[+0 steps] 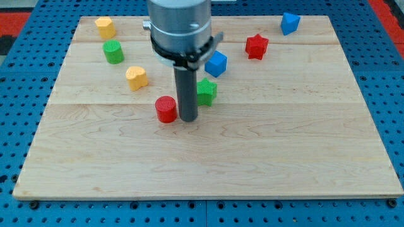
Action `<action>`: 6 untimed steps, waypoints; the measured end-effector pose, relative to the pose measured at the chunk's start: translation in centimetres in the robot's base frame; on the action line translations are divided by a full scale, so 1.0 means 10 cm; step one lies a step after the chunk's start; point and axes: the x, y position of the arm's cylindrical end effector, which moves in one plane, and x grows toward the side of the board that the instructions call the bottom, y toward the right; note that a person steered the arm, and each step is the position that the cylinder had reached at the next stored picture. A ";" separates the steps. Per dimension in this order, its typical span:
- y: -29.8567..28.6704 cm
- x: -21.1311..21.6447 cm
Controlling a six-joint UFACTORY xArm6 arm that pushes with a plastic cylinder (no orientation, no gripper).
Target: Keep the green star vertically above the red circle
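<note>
My tip rests on the wooden board, squeezed between two blocks: the red circle sits just beside it on the view's left, and the green star sits just beside the rod on the view's right, a little higher up the view. Whether the rod actually touches either block I cannot tell. There is no claw on this arm, only the straight dark rod, so nothing is gripped.

The green star is therefore up and to the right of the red circle, not straight above it.

Other blocks lie further toward the view's top. A blue block sits just above the green star, partly behind the arm's grey housing. A red star lies to its right, and a second blue block sits near the top right corner. On the left are a yellow heart, a green cylinder and a yellow block.

No box, tray or bowl holds anything; every block rests directly on the board, which lies on a blue pegboard surface.
</note>
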 end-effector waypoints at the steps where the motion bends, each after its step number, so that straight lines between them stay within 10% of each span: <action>1: 0.41 -0.10; 5: 0.38 -1.28; 6: -0.56 -1.45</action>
